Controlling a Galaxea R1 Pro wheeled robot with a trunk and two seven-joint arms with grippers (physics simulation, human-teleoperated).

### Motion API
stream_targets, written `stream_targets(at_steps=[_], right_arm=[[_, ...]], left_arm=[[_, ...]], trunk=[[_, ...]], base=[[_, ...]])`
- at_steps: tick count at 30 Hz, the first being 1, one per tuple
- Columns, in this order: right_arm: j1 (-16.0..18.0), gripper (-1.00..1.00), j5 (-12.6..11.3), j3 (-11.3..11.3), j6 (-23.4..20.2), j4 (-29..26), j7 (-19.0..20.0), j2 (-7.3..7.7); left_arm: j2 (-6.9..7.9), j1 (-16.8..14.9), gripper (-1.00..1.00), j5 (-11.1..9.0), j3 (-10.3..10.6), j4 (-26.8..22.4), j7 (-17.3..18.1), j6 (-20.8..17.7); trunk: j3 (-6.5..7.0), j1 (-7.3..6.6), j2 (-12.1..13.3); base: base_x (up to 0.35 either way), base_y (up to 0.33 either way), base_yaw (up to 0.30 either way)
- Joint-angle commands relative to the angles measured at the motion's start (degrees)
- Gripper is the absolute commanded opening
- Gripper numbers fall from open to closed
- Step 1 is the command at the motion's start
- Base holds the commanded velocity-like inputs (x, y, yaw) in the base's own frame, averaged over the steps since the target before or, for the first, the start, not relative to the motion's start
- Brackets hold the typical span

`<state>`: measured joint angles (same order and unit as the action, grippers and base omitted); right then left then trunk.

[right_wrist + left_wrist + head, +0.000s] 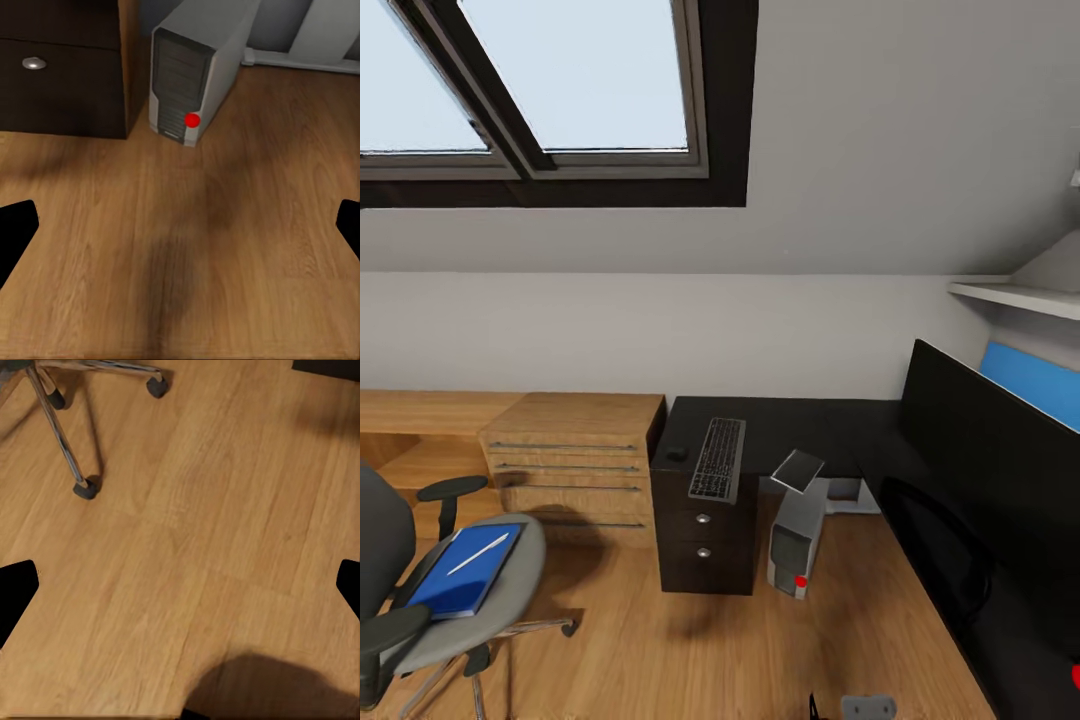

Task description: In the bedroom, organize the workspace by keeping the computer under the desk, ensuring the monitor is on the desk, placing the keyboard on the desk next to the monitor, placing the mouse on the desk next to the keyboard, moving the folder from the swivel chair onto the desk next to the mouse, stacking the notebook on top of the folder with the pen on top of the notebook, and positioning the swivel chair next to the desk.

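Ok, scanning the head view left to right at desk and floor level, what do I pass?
swivel chair → folder → wooden drawer unit → mouse → keyboard → computer → monitor

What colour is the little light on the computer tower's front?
Red. The computer light shows best in the right wrist view.

Lower left of the head view: bright blue flat folder on the grey padded swivel chair, slim white pen on top. Center: flat black keyboard and small black mouse just left of it, both on the black-topped desk. Silver-grey tower computer underneath, beside the drawers. Large black monitor at right.
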<state>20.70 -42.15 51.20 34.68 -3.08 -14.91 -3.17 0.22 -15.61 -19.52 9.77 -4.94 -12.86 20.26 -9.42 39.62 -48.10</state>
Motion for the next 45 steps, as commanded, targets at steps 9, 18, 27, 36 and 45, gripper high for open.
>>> stream_targets(at_steps=[9,18,27,36,45], right_arm=[[0.04,1.00,-0.04,0.51,0.02,0.01,-0.47,-0.03],[0.04,1.00,0.01,0.56,-0.04,0.01,-0.47,-0.08],[0.03,1.00,0.12,0.57,-0.05,0.01,-0.47,-0.26],[0.03,1.00,0.14,0.57,-0.02,0.01,-0.43,-0.26],[0.02,1.00,0.14,0.57,0.02,0.01,-0.38,-0.26]], left_arm=[[-0.01,-0.03,1.00,-0.35,0.45,0.01,-0.24,0.14],[-0.12,-0.03,1.00,-0.29,0.51,0.01,-0.24,0.20],[-0.22,-0.03,1.00,-0.34,0.49,0.01,-0.24,0.22],[-0.20,-0.03,1.00,-0.40,0.37,0.01,-0.37,0.15],[-0.14,-0.03,1.00,-0.49,0.22,0.01,-0.49,0.14]], trunk=[[-0.09,-0.01,-0.07],[-0.09,-0.01,-0.07],[1.35,-1.77,3.14],[2.96,-3.74,6.75],[4.58,-5.72,10.36]], base=[[-0.226,0.136,0.000],[-0.044,0.018,0.000],[-0.002,0.001,0.000],[0.000,0.000,0.000],[-0.073,0.000,0.000]])
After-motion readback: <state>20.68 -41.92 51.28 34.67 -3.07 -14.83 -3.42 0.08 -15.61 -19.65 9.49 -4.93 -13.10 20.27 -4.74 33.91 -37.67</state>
